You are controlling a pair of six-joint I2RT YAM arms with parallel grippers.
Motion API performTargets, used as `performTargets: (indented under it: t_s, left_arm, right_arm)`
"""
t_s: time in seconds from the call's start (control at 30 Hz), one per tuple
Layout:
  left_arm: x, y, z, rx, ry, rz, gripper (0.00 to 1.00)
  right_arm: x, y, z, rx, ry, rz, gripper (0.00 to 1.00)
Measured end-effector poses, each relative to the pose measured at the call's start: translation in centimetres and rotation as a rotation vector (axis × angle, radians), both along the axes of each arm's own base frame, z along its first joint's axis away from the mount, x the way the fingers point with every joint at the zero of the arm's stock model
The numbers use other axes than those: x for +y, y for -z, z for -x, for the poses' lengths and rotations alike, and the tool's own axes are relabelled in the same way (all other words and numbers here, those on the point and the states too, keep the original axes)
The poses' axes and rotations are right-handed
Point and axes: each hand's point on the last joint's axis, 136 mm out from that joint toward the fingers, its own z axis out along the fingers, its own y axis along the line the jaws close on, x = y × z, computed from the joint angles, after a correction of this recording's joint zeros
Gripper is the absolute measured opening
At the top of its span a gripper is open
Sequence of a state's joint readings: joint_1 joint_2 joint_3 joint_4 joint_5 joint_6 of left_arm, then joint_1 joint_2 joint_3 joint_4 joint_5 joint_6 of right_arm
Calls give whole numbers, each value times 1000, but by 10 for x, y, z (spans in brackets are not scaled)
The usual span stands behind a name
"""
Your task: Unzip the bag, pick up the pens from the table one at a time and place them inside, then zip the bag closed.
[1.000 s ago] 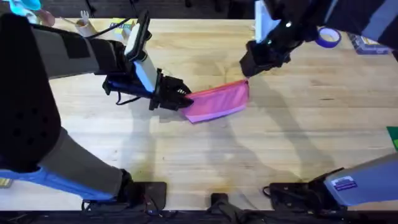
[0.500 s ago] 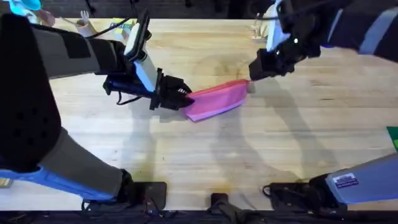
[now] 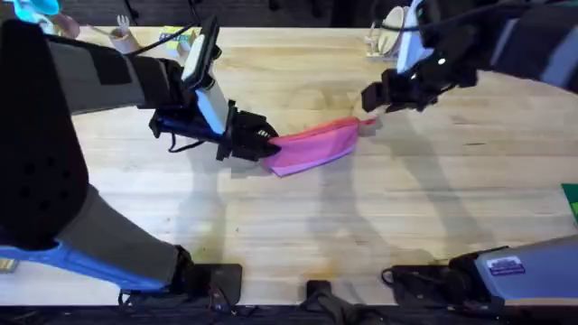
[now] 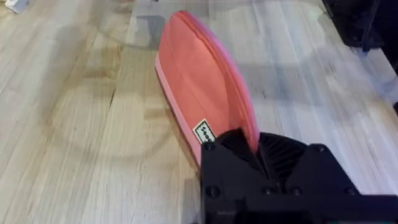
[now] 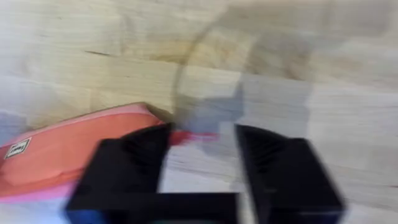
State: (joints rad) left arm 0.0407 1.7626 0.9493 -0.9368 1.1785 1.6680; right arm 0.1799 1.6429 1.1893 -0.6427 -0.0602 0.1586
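A: Jaws first. Your left gripper [image 3: 267,144] is clamped on the near end of the small elongated pink fabric pencil pouch [image 3: 312,146]; from the left wrist camera the black fingers [image 4: 239,149] pinch the pouch edge [image 4: 202,93] beside a small white label [image 4: 204,131]. Your right gripper [image 3: 372,97] has its jaws apart, nothing between them.

B: Where's the pouch?

A: Middle of the pale tan plank-grained wooden tabletop [image 3: 361,226], lying long-ways, its far end pointing toward 2 o'clock in the overhead view. The pink-red pull tab [image 3: 367,122] sticks out at that far end.

B: And your right gripper relative to it?

A: At about 1 o'clock from the pouch's far end, just beyond the tab, not touching. In the right wrist view the two black fingers [image 5: 134,162] straddle the red tab [image 5: 189,135], pouch corner [image 5: 74,152] near one finger.

B: Zipper open or closed?

A: Can't tell for sure; the top seam looks shut along its length from the left wrist camera.

B: Pens?

A: None to mark.
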Motion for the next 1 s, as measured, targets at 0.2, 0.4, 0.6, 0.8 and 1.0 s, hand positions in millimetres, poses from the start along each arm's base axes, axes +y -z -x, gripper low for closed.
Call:
performTargets:
  t_s: [0.2,0.4,0.6,0.8,1.0]
  left_arm:
    - [1,1,0,2,-3,-4,43]
    - [1,1,0,2,-3,-4,43]
    - [1,1,0,2,-3,-4,43]
    - [0,-2,0,9,-6,11,687]
    - [0,-3,0,11,-8,19,992]
  right_arm:
    - [14,-51,13,-118,-95,34,995]
    - [33,-91,51,-173,-189,26,998]
    - [34,-104,80,-160,-228,30,998]
    - [33,-109,87,-169,-233,28,998]
    - [33,-108,88,-162,-234,29,998]
